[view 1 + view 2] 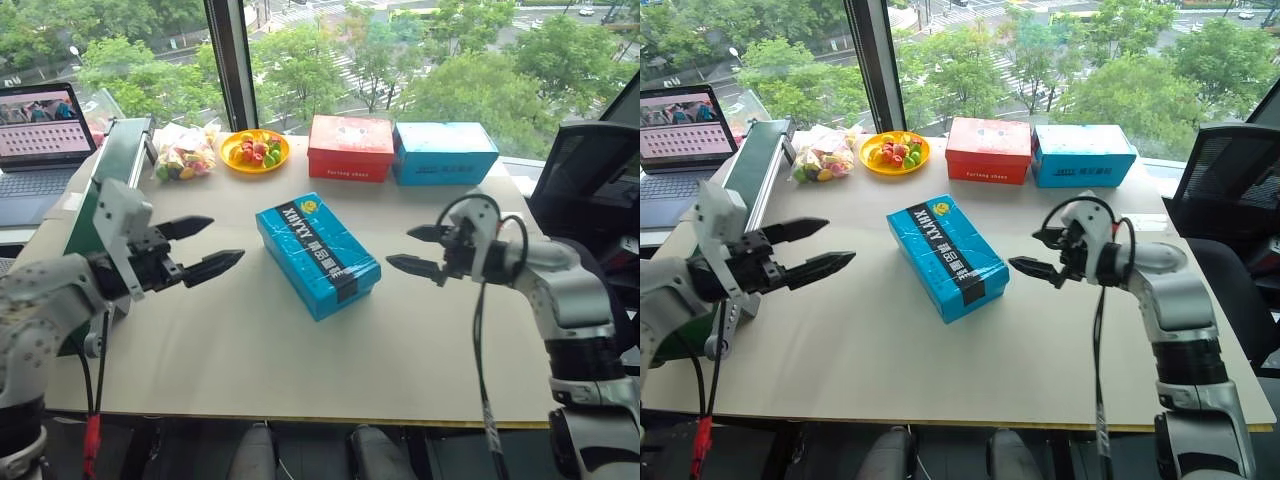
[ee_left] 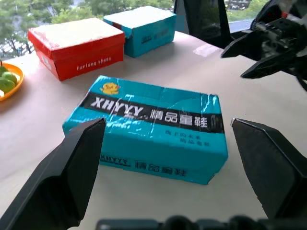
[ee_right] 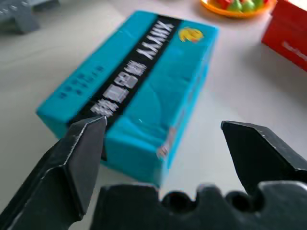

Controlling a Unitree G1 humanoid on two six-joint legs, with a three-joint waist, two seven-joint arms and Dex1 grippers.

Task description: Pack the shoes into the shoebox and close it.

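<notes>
Left wrist view looks between the two black fingers of the left pincer (image 2: pixel 168 158), which stand wide apart and hold nothing. Between them lies the shoebox (image 2: pixel 153 127), bright blue, its lid shut, with a black stripe, white lettering and a small yellow logo on top. This view also catches the right pincer (image 2: pixel 261 50) beyond the box, open as well and empty.

From the head, the left pincer (image 1: pixel 200 248) hovers over the desk (image 1: pixel 300 350) to the left of the shoebox (image 1: pixel 317 254), and the right pincer (image 1: pixel 420 250) hovers to its right; neither one touches it. The box lies at a slant near the middle of the desk. The shoes cannot be seen with the lid closed.

Right wrist view shows the near corner of the shoebox (image 3: pixel 134 91) between the spread fingers, and the side wall that the head views do not show clearly.

Farther back, the head views show what the wrist views cut off: one red box (image 1: pixel 351 147) and one other blue box (image 1: pixel 444 152) side by side at the far edge, one orange plate (image 1: pixel 255 151) of coloured pieces, one clear bag (image 1: pixel 184 155) of sweets beside it, and one laptop (image 1: pixel 40 140) at the far left. There are three boxes in all.
</notes>
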